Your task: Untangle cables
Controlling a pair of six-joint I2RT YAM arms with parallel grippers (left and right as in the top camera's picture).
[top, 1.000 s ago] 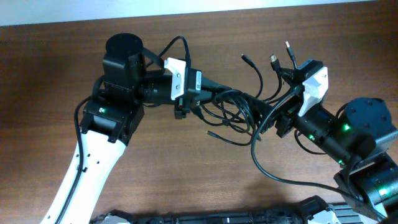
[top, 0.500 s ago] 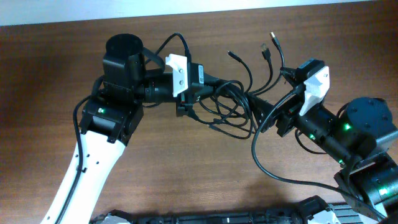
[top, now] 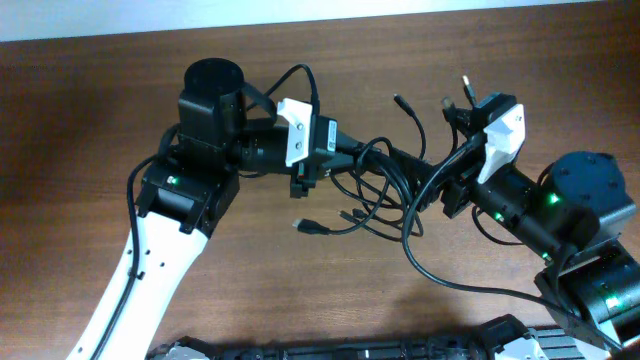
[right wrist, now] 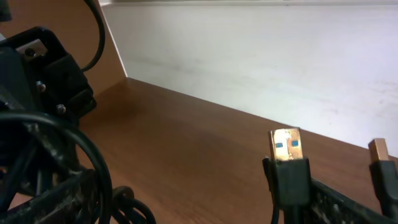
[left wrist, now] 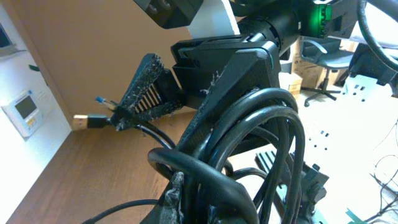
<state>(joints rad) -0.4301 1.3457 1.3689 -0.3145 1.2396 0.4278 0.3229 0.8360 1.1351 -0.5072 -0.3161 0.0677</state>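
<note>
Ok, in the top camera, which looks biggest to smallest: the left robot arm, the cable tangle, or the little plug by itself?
Largest: left arm
Middle: cable tangle
Smallest: little plug

Cables (top: 372,190) lie between left claw (top: 385,155) and right claw (top: 430,185).

Soft, even light covers the table (top: 70,120), shadows faint. Near the left wrist lens the cables (left wrist: 273,106) blur slightly

my table (top: 80,150) is dark brown wood; a white wall (right wrist: 261,50) stands behind it, office chairs (left wrist: 326,65) further off.
</note>
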